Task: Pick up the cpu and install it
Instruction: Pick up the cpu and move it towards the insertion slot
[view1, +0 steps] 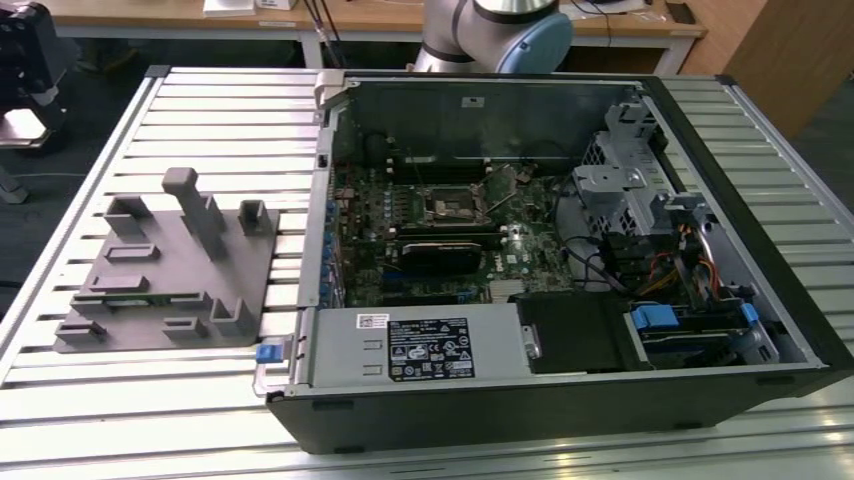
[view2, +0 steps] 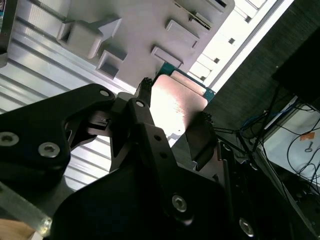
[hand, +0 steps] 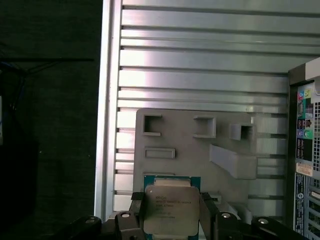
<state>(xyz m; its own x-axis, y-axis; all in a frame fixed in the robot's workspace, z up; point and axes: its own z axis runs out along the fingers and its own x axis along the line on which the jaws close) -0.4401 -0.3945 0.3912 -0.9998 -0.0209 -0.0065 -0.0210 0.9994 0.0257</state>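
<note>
**A:** Fingers (hand: 136, 215) are clamped on the cpu (hand: 170, 210), one on each of two opposite edges. You can see it in both wrist views.

**B:** Got it. Silvery lid towards the camera, a strip of green board edge showing past it. The chip sits dead centre in the gripper (view2: 176, 102).

**A:** It's square, so there's no long side to speak of. The other two edges are free.

**B:** Right behind it is the grey fixture (hand: 190, 145) with its upright blocks. I'd say the chip hangs over the fixture's edge, but I can't tell if it's touching.

**A:** The fixture lies on the slatted aluminium table (view1: 214, 110), on the exterior view's left. The open computer case (view1: 801, 330) is just beside it, on the exterior view's right.

**B:** So the CPU socket (view1: 441, 205), mid-motherboard inside that case, is off to that side and well apart from the chip. With the chip in the grip, the install isn't done.
</note>
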